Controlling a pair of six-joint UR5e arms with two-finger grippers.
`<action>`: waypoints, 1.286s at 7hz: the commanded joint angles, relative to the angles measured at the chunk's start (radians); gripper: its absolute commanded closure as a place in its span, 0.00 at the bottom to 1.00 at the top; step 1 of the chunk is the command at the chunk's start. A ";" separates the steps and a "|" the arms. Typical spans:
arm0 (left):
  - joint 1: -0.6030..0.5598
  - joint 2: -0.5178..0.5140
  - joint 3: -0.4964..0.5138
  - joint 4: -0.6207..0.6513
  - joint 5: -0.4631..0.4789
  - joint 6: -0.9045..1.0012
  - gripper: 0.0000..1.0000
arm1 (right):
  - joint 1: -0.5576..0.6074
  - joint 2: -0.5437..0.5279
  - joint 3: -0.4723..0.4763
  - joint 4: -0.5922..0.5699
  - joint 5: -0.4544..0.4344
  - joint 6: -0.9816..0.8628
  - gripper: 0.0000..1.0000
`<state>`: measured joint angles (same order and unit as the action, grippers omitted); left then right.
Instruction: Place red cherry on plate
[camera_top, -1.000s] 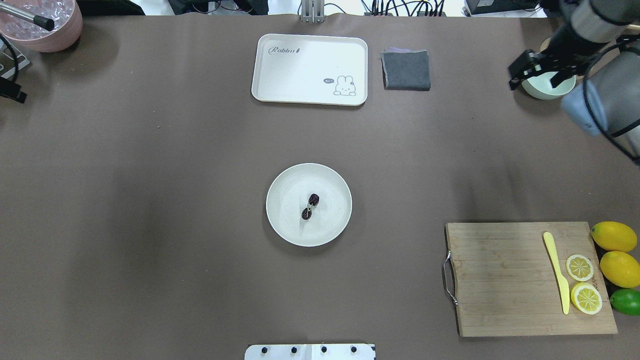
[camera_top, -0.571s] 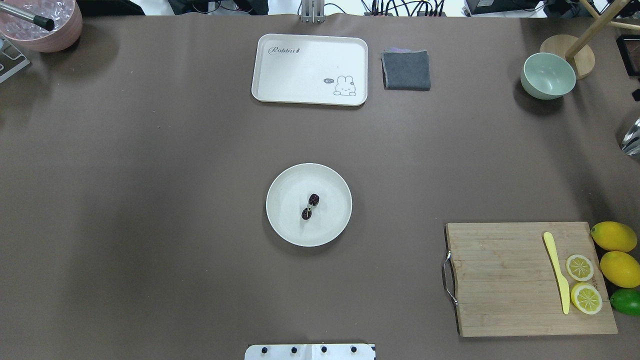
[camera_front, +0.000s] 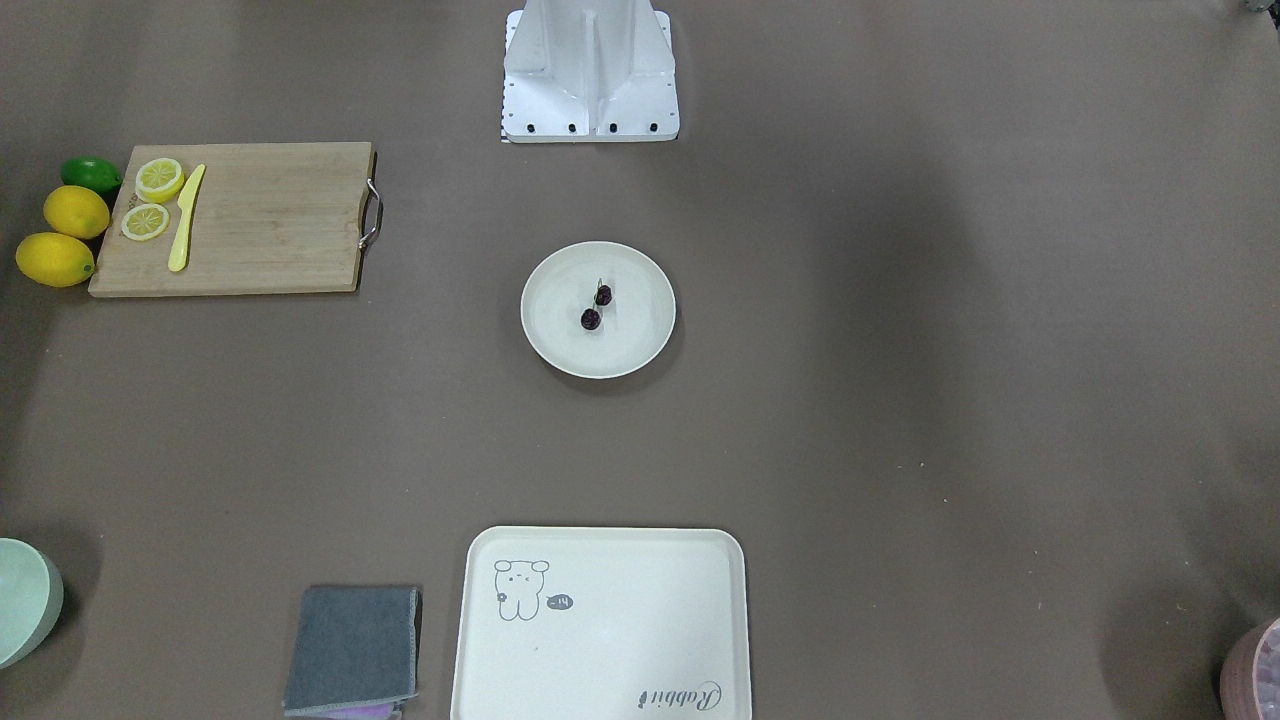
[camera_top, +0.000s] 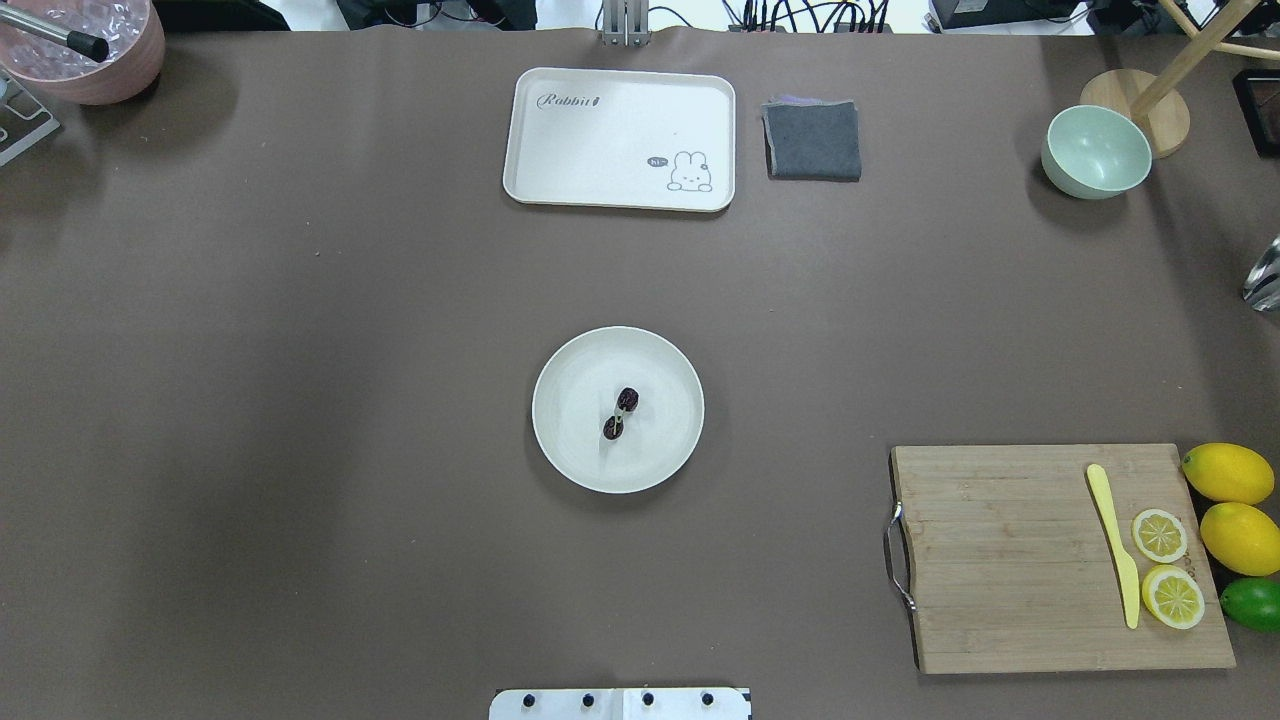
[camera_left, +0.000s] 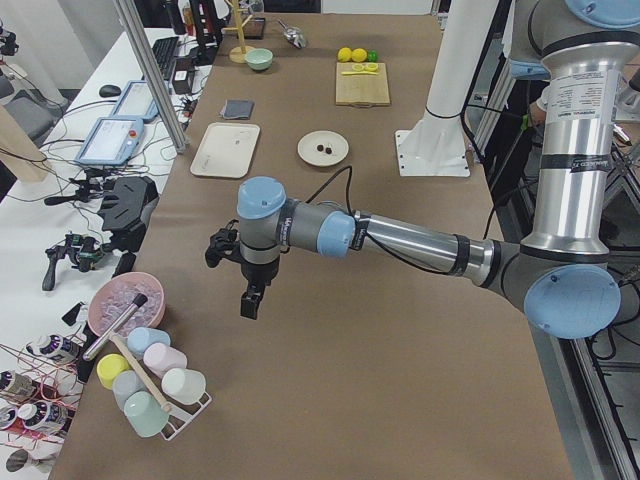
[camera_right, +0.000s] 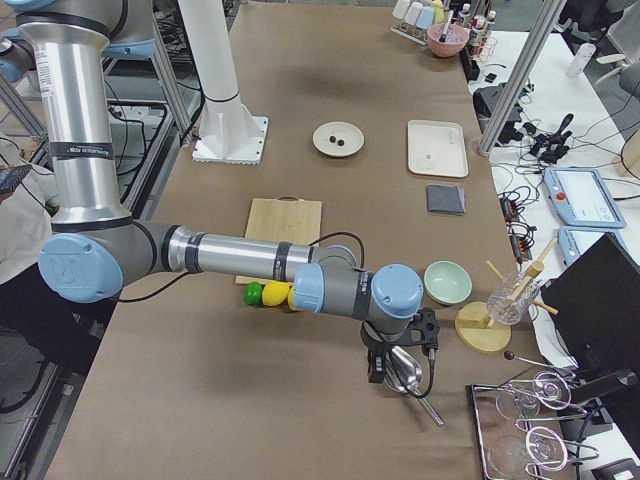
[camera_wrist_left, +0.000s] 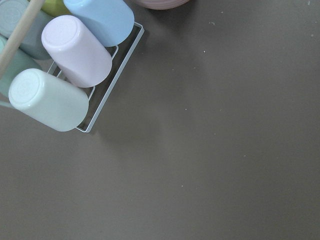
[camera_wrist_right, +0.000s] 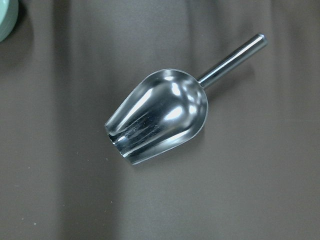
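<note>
The red cherry, a pair of tiny dark fruits joined by stems, lies in the middle of the round cream plate at the table's centre. The front-facing view shows the same red cherry resting on the plate. Neither gripper is near them. My left gripper hangs over bare table at the left end, close to a cup rack. My right gripper hangs over a metal scoop at the right end. Only the side views show them, and both are open.
A rabbit tray and a grey cloth lie at the far edge, with a pale green bowl far right. A cutting board carries a yellow knife and lemon slices, lemons beside it. The metal scoop and the cup rack sit at the table's ends.
One second ago my right arm reached over the green bowl in the overhead view; it has since withdrawn out of that view. The cherry and plate have not moved.
</note>
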<state>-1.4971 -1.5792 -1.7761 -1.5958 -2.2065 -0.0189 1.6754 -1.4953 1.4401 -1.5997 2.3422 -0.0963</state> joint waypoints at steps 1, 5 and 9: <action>0.000 0.019 0.023 -0.003 -0.001 -0.001 0.02 | 0.046 -0.016 0.038 -0.052 0.002 -0.002 0.00; -0.003 0.065 0.027 -0.030 0.001 -0.001 0.02 | 0.046 -0.062 0.140 -0.112 -0.004 0.015 0.00; -0.015 0.064 0.026 -0.032 0.001 0.000 0.02 | 0.046 -0.060 0.141 -0.112 -0.001 0.015 0.00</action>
<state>-1.5117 -1.5155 -1.7504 -1.6273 -2.2060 -0.0186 1.7205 -1.5556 1.5818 -1.7119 2.3406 -0.0814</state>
